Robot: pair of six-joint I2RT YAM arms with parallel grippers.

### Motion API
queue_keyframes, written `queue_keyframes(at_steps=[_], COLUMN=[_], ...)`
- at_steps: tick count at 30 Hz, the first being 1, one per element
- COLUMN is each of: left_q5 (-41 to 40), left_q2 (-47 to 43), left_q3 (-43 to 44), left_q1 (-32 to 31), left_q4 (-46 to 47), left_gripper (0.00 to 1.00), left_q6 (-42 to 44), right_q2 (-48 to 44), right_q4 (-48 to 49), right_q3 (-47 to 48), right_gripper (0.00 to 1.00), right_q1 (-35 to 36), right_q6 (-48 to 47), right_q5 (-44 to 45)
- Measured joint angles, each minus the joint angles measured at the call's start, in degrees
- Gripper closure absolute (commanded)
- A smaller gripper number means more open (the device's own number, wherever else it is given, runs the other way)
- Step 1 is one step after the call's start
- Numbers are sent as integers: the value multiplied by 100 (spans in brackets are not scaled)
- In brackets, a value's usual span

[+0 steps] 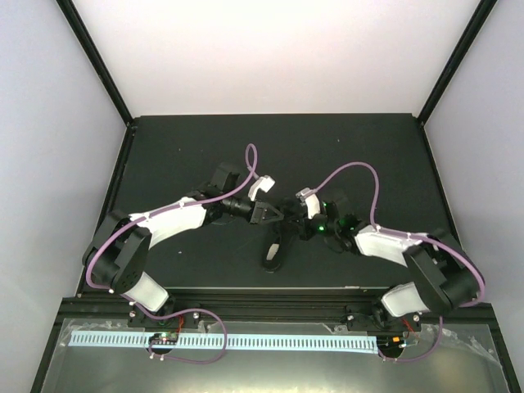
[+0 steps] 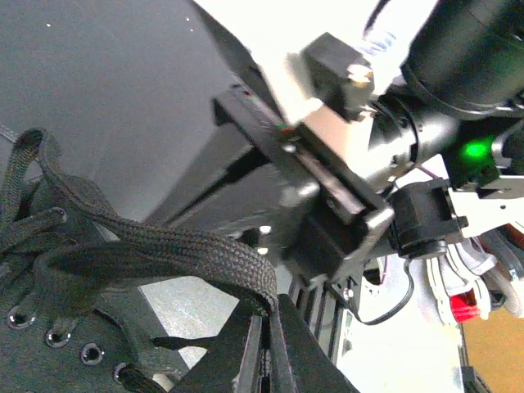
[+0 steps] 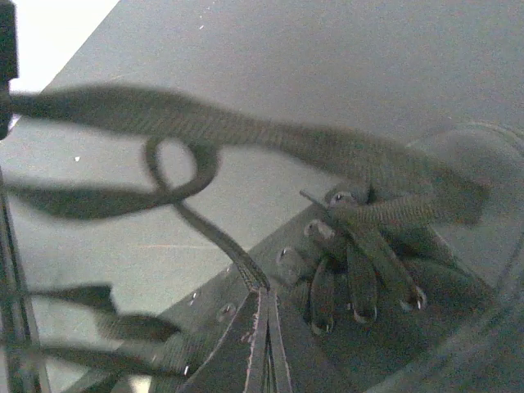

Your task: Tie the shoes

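The small black shoe lies on the dark mat between the two arms, toe towards the near edge. My left gripper hovers just above its far end, shut on a flat black lace that runs from the eyelets up into the fingertips. My right gripper is close to the left one, shut on the other lace, which curls into a small loop above the shoe's eyelets. The right gripper shows in the left wrist view.
The black mat covers the table between white walls. Purple cables arch over both arms. A black rail runs along the near edge.
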Motion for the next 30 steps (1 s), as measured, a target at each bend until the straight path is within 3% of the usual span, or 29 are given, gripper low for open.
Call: queue_keyframes(at_steps=[11,20,26,27,28,30], left_q5=[-22,-17,87,111,120,133], left_q2=[0,28,345,393,417,461], left_q3=[-55,-52,44,63,79,131], left_q1=[160,162,155,153,151,146], left_q4=[9,-22,-170,-186,-216,-284], left_gripper=[98,98,98,99,98,98], left_q6=[4,116,302,334,363,428], right_q2=[-2295,-2350,-2162,-2166,-2168,-2175], right_q4=[-1113,-2647,-2728,-2656,-2605,-2583], right_q3=[-809,-636,-809,-883,-929,-957], right_gripper=[98,98,98,95,83,46], right_q1=[-2,-2,-2,-2,-2,-2], right_q6=[483,1513,2011,2017,2015,1974], right_q5=[1226,2625,2682,2594,2527,2387])
